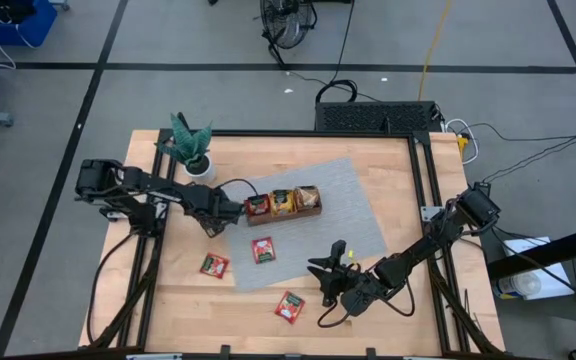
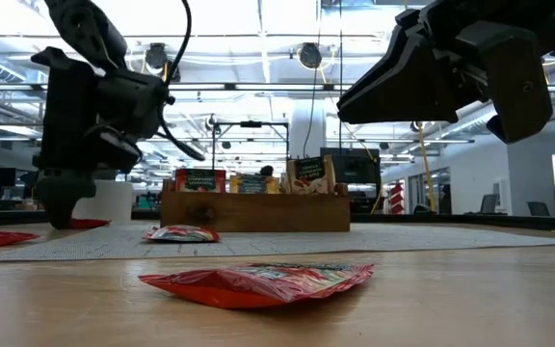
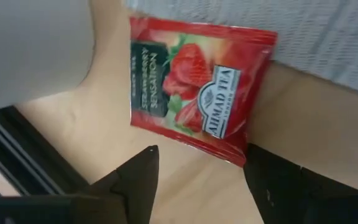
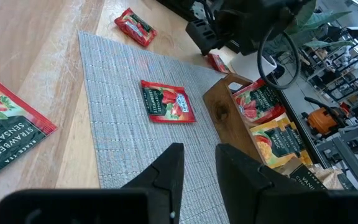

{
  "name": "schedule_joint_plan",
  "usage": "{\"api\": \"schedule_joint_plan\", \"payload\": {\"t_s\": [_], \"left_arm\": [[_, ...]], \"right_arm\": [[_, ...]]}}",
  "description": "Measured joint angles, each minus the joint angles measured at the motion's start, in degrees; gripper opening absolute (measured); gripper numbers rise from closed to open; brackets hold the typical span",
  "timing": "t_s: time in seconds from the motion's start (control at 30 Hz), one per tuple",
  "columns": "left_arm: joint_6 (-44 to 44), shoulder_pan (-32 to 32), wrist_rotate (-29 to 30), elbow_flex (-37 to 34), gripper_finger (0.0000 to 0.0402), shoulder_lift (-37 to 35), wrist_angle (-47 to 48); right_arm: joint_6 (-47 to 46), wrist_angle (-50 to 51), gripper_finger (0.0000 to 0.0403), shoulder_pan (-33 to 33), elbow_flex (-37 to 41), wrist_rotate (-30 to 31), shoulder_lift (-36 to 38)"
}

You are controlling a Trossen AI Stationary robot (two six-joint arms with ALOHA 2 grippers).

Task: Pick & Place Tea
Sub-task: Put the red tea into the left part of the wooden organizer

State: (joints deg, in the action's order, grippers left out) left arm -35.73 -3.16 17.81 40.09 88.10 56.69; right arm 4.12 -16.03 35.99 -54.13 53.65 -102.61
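Your brown wooden compartment tray (image 1: 284, 203) holds several sachets already. Four red square tea sachets (image 1: 263, 250) remain loose on the tabletop (image 1: 388, 310). Left end effector (image 3: 197, 180) fingers apart over one near the tray; right end effector (image 4: 197, 163) nearly together, empty.

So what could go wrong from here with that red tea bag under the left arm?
The left jaws stand open over a flat sachet lying across the mat's edge; closing, they might snag the mat or skid off. The white pot sits close beside that arm and could get knocked. The tray already looks full, so another sachet may not fit.
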Motion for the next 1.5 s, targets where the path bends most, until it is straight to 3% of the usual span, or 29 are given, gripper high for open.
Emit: {"api": "schedule_joint_plan", "payload": {"t_s": [0.4, 0.87, 1.03, 1.33, 1.4, 1.5], "left_arm": [[10.7, -5.0, 0.9, -0.2, 0.0234, -0.1, -7.2], [10.5, -8.5, -0.6, -2.1, 0.0226, -0.3, -12.3], [9.8, -8.8, -1.8, -3.4, 0.0178, -0.5, -14.3], [9.4, -8.6, -3.5, -3.5, 0.005, -0.4, -15.6], [9.5, -8.7, -1.6, -3.6, 0.0021, -0.3, -15.7], [9.4, -7.3, 3.0, -4.1, 0.0015, 0.1, -14.7]], "right_arm": [[0.0, 0.0, 0.0079, 0.0, 0.0, 0.0, 0.0], [0.0, 0.0, 0.0079, 0.0, 0.0, 0.0, 0.0], [0.0, 0.0, 0.0079, 0.0, 0.0, 0.0, 0.0], [0.0, 0.0, 0.0079, 0.0, 0.0, 0.0, 0.0], [0.0, 0.0, 0.0079, 0.0, 0.0, 0.0, 0.0], [0.0, 0.0, 0.0079, 0.0, 0.0, 0.0, 0.0]]}}
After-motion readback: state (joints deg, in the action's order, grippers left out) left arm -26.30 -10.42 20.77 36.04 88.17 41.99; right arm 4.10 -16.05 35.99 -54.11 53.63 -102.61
